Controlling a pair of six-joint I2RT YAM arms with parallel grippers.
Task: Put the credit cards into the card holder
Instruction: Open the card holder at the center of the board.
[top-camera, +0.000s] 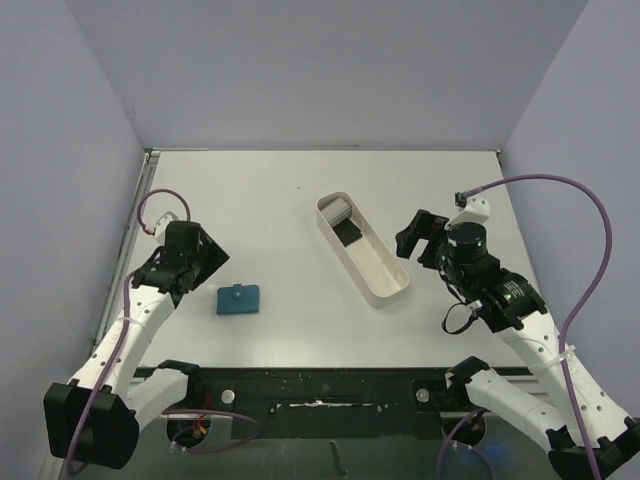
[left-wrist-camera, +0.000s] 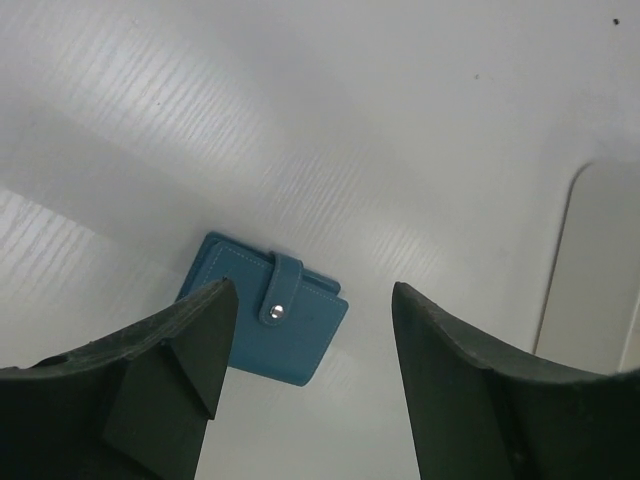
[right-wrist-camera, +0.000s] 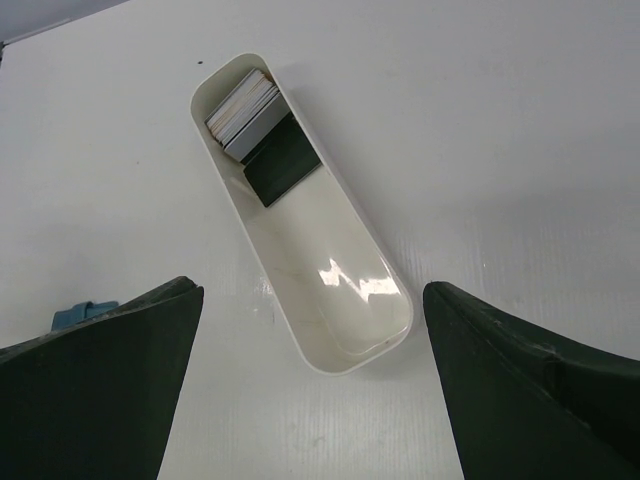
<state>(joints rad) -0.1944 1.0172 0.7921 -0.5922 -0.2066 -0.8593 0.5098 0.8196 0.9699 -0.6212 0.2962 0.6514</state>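
1. The card holder (top-camera: 238, 299) is a small teal-blue wallet. It is folded shut, with its strap and snap stud across the front. It lies flat on the table (top-camera: 270, 220), well apart from the tray and to its left.
2. The credit cards (right-wrist-camera: 245, 110) are a stack of white and grey cards at the far end of the long white tray (right-wrist-camera: 330, 290).
3. A black card (right-wrist-camera: 283, 168) lies just beside the stack, towards the tray's middle.

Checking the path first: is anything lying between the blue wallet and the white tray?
No, only bare table lies between the card holder and the tray, as the top view shows.
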